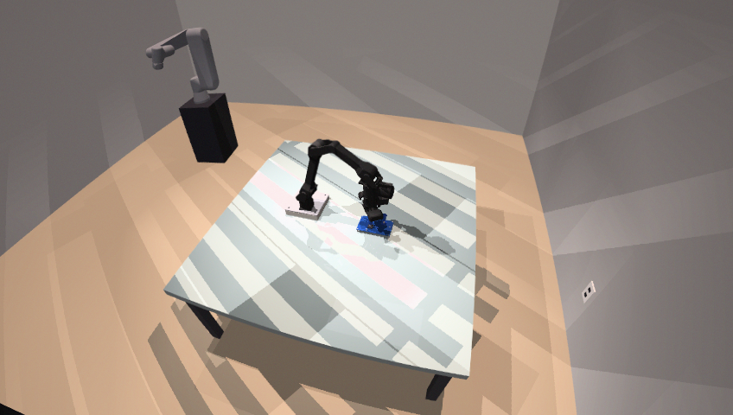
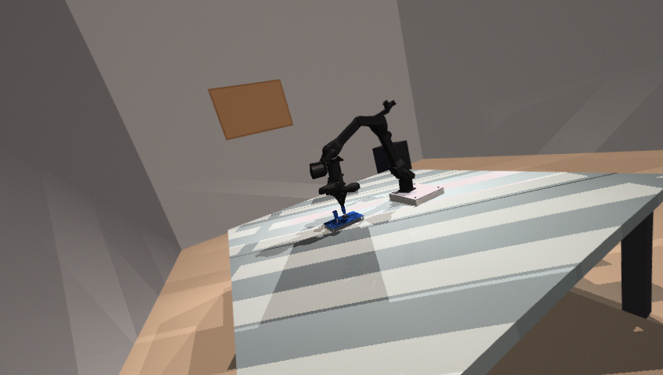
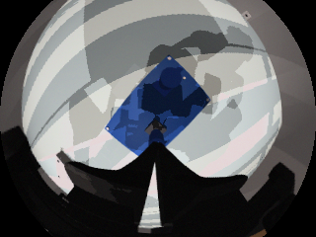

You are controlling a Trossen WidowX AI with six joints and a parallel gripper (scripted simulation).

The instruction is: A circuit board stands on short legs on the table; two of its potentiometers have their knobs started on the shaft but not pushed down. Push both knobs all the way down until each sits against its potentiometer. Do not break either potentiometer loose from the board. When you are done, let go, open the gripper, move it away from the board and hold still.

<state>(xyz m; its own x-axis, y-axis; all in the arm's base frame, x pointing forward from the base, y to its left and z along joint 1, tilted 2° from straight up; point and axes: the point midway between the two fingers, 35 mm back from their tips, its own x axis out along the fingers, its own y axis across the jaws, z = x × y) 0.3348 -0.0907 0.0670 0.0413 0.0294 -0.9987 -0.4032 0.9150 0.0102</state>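
The blue circuit board [image 1: 363, 228] [image 2: 356, 216] [image 3: 120, 127] stands low on the table. One blue knob [image 2: 343, 210] [image 3: 156, 137] stands on a potentiometer near the board's middle, directly under my fingertips. The other blue knob [image 2: 335, 214] [image 3: 171, 77] stands upright on the half farther from the arm's base; it is in shadow in the wrist view. My gripper [image 2: 343, 205] [image 3: 156, 145] is shut with nothing between its fingers, pointing down with its tips at the top of the nearer knob. Whether the tips touch it, and the gap under each knob, cannot be told.
The arm's white base plate [image 1: 315, 210] [image 2: 421, 194] sits on the table beside the board. Another grey arm [image 1: 203, 61] stands on a black pedestal [image 1: 208, 130] beyond the table. Striped light and the arm's shadows cross the table [image 1: 288, 288] and board.
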